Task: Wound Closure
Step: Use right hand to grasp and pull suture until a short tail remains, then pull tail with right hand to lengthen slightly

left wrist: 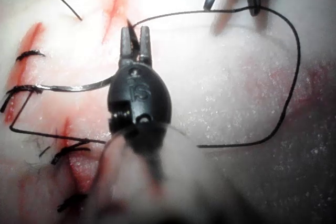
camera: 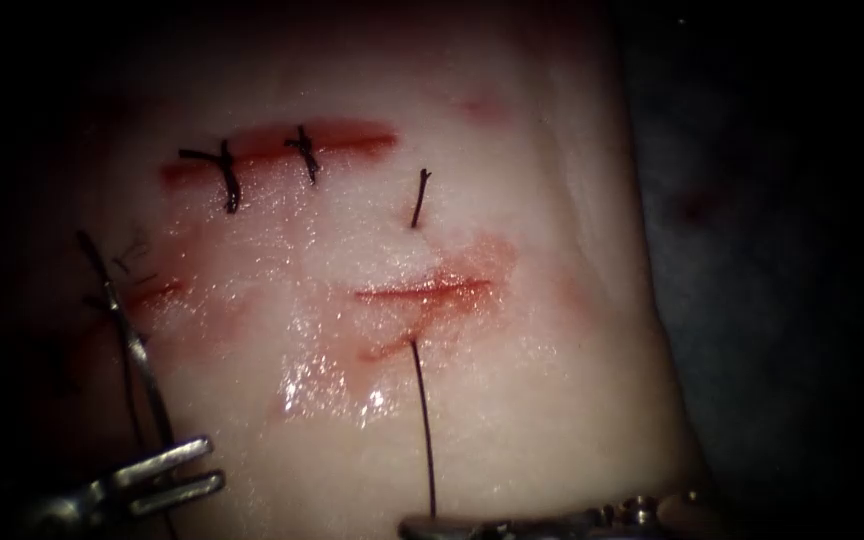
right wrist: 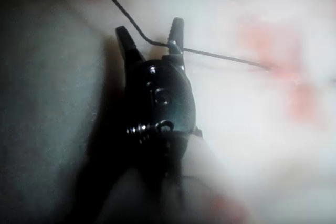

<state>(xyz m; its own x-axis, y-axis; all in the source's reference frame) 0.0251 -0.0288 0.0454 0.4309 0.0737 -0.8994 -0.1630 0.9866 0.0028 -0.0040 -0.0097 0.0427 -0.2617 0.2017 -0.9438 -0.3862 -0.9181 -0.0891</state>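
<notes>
Thread (camera: pixel 424 420) is through the cut (camera: pixel 422 290), needle (camera: pixel 122 320) is held in the left tool's jaws, right tool (right wrist: pixel 149 27) gapes empty, so I guess knotting needs a thread grab first.

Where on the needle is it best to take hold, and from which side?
Probably its mid-curve, from above, with the left tool: the needle is held in its jaws, left of the cut. The right tool holds nothing.

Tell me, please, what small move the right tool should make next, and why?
Probably close the right pincer on the thread: it lies across the open jaws, ungripped, in a slack loop. The left pincer is closed on the needle.
</notes>
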